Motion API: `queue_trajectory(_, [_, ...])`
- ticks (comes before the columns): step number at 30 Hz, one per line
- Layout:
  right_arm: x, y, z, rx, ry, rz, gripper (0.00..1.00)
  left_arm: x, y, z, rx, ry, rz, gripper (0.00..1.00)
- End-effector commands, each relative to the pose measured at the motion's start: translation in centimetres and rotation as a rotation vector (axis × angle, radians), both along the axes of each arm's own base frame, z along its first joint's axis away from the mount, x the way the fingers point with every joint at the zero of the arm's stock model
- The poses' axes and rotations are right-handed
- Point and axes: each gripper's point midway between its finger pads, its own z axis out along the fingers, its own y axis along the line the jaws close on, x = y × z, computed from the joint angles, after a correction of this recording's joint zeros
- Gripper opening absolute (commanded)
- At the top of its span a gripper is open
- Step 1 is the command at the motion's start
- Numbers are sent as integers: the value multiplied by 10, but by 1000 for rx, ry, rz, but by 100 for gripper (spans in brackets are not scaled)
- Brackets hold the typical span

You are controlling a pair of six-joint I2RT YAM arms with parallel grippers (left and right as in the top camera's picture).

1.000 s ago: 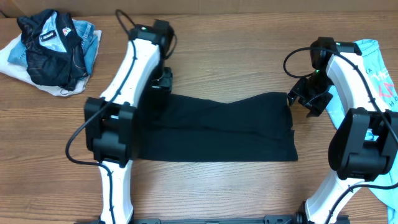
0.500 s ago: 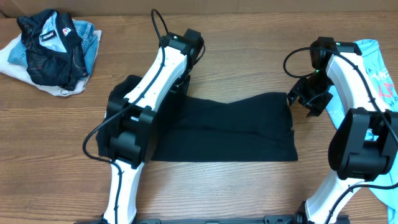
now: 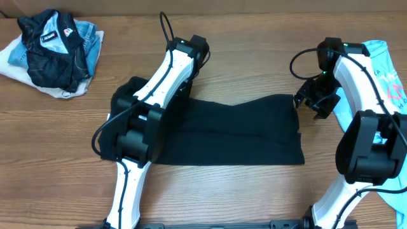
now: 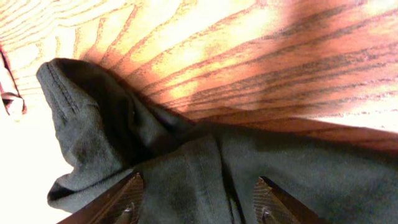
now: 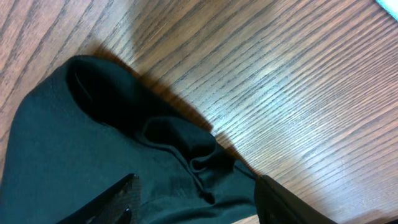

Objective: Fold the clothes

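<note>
The clothes, a black T-shirt (image 3: pixel 241 130), lie folded into a long band in the middle of the wooden table. My left gripper (image 3: pixel 183 89) is at its far edge, in from the left corner, mostly hidden under its own arm. In the left wrist view the left gripper (image 4: pixel 198 205) is open, its fingers (image 4: pixel 127 199) apart with a bunched fold of the shirt (image 4: pixel 186 168) between them. My right gripper (image 3: pixel 316 102) is at the shirt's far right corner. In the right wrist view it (image 5: pixel 196 205) is open, straddling a rumpled hem (image 5: pixel 180 149).
A dark jacket with a logo patch (image 3: pixel 54 48) lies heaped on pale clothes at the far left corner. A light blue T-shirt (image 3: pixel 388 76) lies under the right arm at the right edge. Bare wood (image 3: pixel 254 57) runs behind the shirt.
My left arm has swung right along the shirt's far edge. Its jaws have narrowed. The right arm has not moved.
</note>
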Motion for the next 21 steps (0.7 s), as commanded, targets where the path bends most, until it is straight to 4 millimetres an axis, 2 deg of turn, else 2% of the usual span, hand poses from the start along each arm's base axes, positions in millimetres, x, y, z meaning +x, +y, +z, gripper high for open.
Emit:
queue_trajectory(1, [1, -3, 8, -11, -26, 5, 63, 1, 4, -12, 36, 22, -15, 59])
queue_trajectory(5, [0, -3, 8, -9, -25, 19, 63, -1, 15, -25, 117, 55, -23, 59])
queue_trajectory(9, [1, -3, 8, -9, -27, 19, 63, -2, 28, -25, 206, 34, 11, 59])
queue_trajectory(14, [1, -3, 8, -9, -27, 19, 63, -2, 30, -24, 216, 30, 20, 57])
queue_trajectory(19, [1, -3, 8, -9, -28, 19, 63, -6, 31, -22, 223, 35, 38, 53])
queue_trajectory(21, [1, -3, 8, -9, -28, 19, 63, -7, 32, -21, 224, 36, 45, 48])
